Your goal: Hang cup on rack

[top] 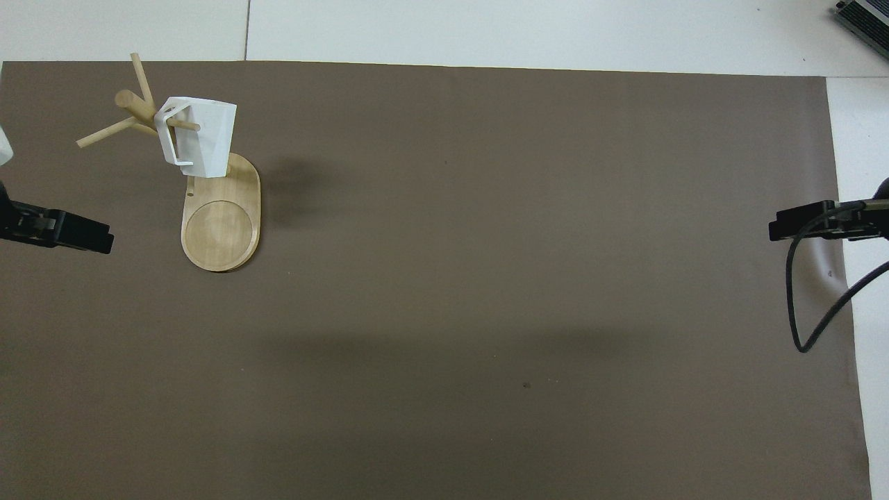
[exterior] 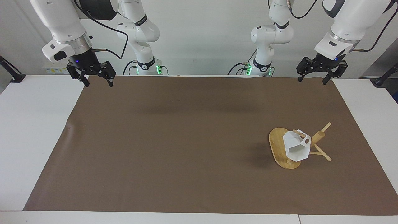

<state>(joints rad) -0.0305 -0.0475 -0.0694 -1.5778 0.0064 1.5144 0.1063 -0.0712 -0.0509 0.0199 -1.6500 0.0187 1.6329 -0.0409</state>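
The white faceted cup (exterior: 297,149) hangs by its handle on a peg of the bamboo rack (exterior: 277,146), toward the left arm's end of the brown mat. In the overhead view the peg passes through the handle of the cup (top: 206,139), above the rack's oval base (top: 221,229). My left gripper (exterior: 311,81) is open and empty, raised over the mat's corner at the robots' end, well apart from the rack; it also shows in the overhead view (top: 94,239). My right gripper (exterior: 99,84) is open and empty, waiting over the mat's other corner at the robots' end (top: 792,223).
A brown mat (exterior: 186,140) covers most of the white table (exterior: 31,130). A black cable (top: 806,305) loops down from the right arm. A dark device corner (top: 865,21) lies at the table's edge farthest from the robots.
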